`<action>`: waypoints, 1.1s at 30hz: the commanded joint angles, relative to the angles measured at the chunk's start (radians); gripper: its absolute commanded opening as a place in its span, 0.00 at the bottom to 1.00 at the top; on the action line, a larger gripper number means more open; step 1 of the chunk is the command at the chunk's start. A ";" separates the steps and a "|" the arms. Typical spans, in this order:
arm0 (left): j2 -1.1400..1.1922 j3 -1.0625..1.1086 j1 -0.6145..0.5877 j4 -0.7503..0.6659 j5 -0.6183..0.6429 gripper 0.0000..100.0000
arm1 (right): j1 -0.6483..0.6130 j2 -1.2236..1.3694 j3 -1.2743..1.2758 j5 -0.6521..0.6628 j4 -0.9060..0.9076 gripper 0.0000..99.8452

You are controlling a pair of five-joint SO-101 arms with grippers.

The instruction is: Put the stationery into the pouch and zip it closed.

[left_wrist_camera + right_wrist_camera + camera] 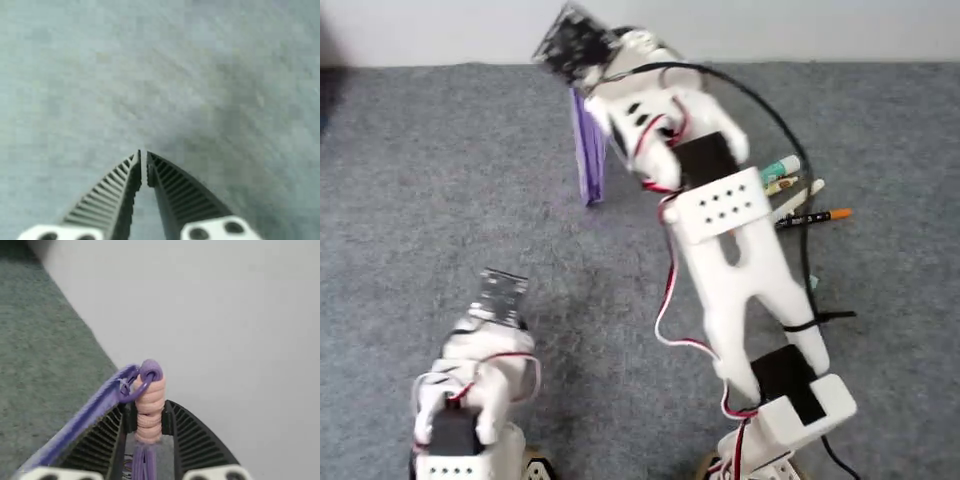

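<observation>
A purple pouch (pixel 589 150) hangs on edge at the far side of the grey carpet, its lower end near the floor. My right gripper (pixel 575 45) is above it, by the back wall. In the right wrist view that gripper (pixel 147 410) is shut on the pouch's pink coiled zipper pull (pixel 149 390), and the pouch's purple edge (pixel 85 420) runs away from it. Several pens and markers (pixel 800 195) lie on the carpet beside the right arm. My left gripper (pixel 500 292) is at the near left; its jaws (pixel 142 155) are shut on nothing, over bare carpet.
The white wall (pixel 225 315) stands close behind the right gripper. The right arm's body (pixel 740 270) and its black cable (pixel 790 150) stretch over the carpet between the pens and the pouch. Grey carpet (pixel 440 180) spreads to the left.
</observation>
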 commanded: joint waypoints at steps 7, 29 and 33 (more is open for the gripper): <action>-0.008 -0.185 -0.371 -0.236 0.109 0.03 | -0.150 -0.021 -0.049 -0.037 0.286 0.01; -0.006 -0.486 -0.249 -0.021 0.230 0.29 | -0.305 -0.128 -0.046 -0.511 0.855 0.01; -0.006 -0.521 -0.216 -0.015 0.230 0.29 | -0.305 -0.128 -0.044 -0.509 0.857 0.01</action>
